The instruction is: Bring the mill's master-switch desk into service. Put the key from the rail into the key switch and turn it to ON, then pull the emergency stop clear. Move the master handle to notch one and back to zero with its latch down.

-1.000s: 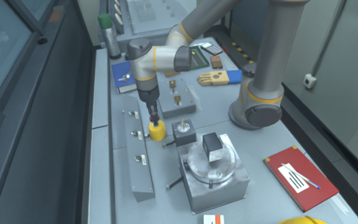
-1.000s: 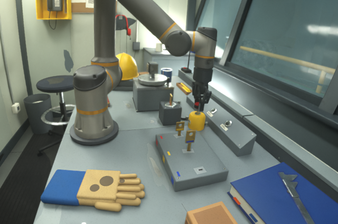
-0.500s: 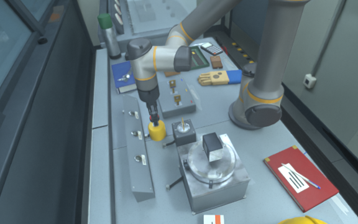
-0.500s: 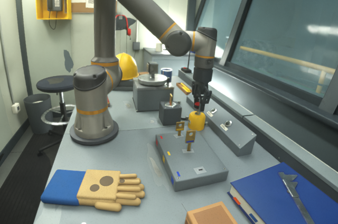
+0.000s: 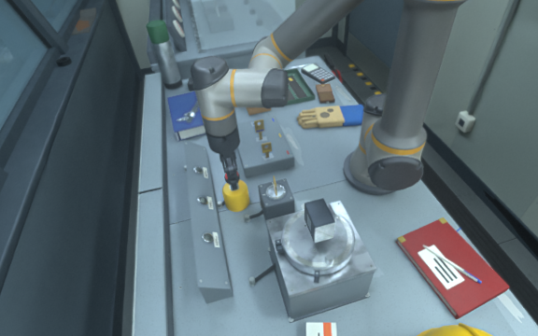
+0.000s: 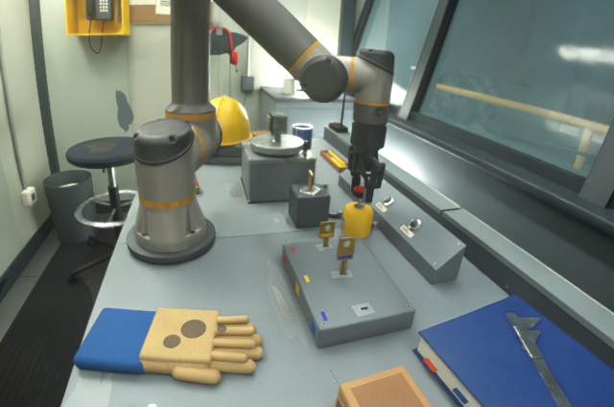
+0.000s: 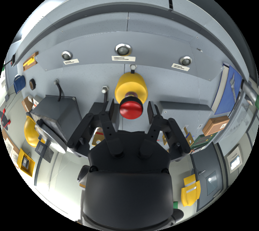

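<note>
The red emergency stop button (image 7: 131, 109) stands raised above its yellow housing (image 5: 236, 195) (image 6: 357, 219), with my gripper (image 5: 231, 176) (image 6: 363, 187) (image 7: 130, 111) straight over it. The gripper is open and holds nothing, and the wrist camera shows the red cap between its fingers with room on either side. Beside the housing, a brass key (image 5: 274, 182) (image 6: 310, 179) stands upright in the dark key switch box (image 5: 276, 199) (image 6: 308, 205). Two more keys (image 6: 326, 231) (image 6: 345, 250) stand in the grey rail block (image 5: 265, 148) (image 6: 347, 289). The master handle (image 5: 320, 220) (image 6: 276, 124) sits on its round plate atop the large grey box.
The arm's base (image 5: 383, 154) (image 6: 171, 191) stands beside the desk controls. A sloped panel with three round lamps (image 5: 206, 205) (image 6: 414, 231) runs along the window side. A work glove (image 6: 171, 344), a blue book (image 6: 511, 350), a red notebook (image 5: 451, 266) and a yellow helmet (image 6: 230, 120) lie around.
</note>
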Motion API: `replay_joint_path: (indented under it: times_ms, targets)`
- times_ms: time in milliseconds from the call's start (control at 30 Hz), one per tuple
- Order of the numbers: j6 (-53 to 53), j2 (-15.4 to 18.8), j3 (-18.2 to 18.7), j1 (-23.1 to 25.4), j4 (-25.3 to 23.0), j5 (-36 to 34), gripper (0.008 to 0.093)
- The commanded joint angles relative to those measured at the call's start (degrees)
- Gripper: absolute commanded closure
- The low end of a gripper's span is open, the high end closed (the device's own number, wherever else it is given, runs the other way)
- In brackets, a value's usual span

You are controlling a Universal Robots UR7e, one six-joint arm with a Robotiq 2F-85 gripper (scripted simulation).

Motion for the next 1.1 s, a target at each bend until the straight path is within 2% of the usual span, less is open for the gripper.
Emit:
replay_joint_path:
  times_ms: [0,500,1067]
  targets:
    - [0.0,0.0,0.0,0.0,0.0,0.0,0.0334]
    - [0.0,-0.6,-0.4,0.0,1.0,0.0,0.0334]
    - [0.0,-3.1,-2.4,0.0,5.4,0.0,0.0334]
